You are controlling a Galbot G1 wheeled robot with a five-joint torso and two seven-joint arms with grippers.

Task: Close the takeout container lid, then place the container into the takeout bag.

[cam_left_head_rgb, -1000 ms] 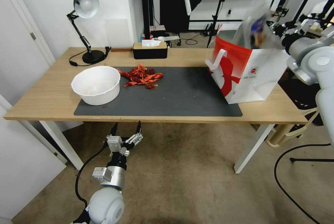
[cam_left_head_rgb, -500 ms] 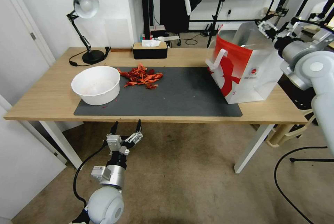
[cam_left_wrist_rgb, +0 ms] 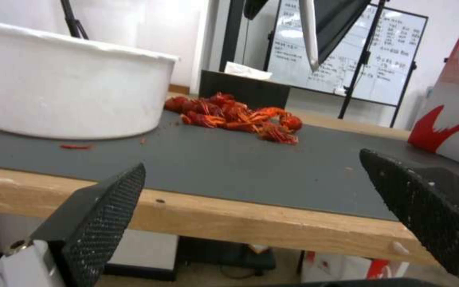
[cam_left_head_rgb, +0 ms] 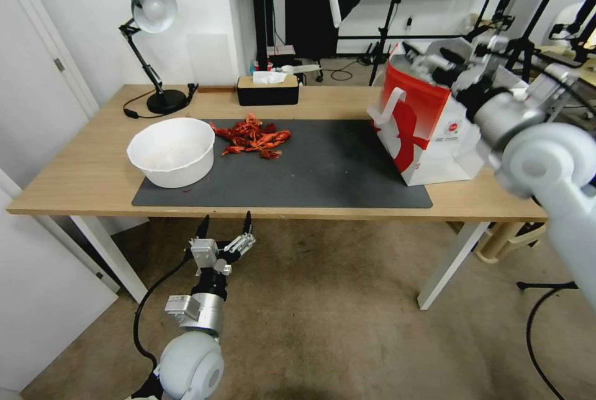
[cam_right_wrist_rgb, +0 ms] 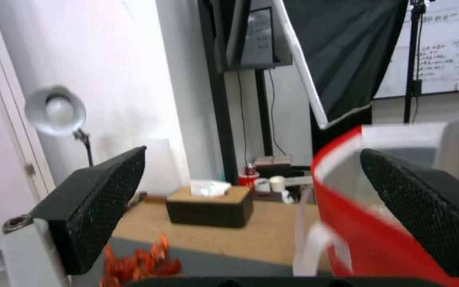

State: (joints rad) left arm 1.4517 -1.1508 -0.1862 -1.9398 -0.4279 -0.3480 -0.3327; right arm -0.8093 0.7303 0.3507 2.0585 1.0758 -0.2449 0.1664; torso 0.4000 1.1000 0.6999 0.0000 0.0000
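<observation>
While your right gripper [cam_left_head_rgb: 434, 63] hangs wide open and empty over the takeout bag [cam_left_head_rgb: 428, 133] at the frame's upper right, lift clear without snagging its rim; the container isn't visible.

Your right arm reaches in from the right side, raised above the surface's right end, its wrist turned toward the far left. Your right gripper [cam_left_head_rgb: 434, 59] has its jaws spread wide, nothing between them. Your left arm hangs below the surface's near edge, left gripper [cam_left_head_rgb: 225, 228] pointing up, jaws apart and empty.
</observation>
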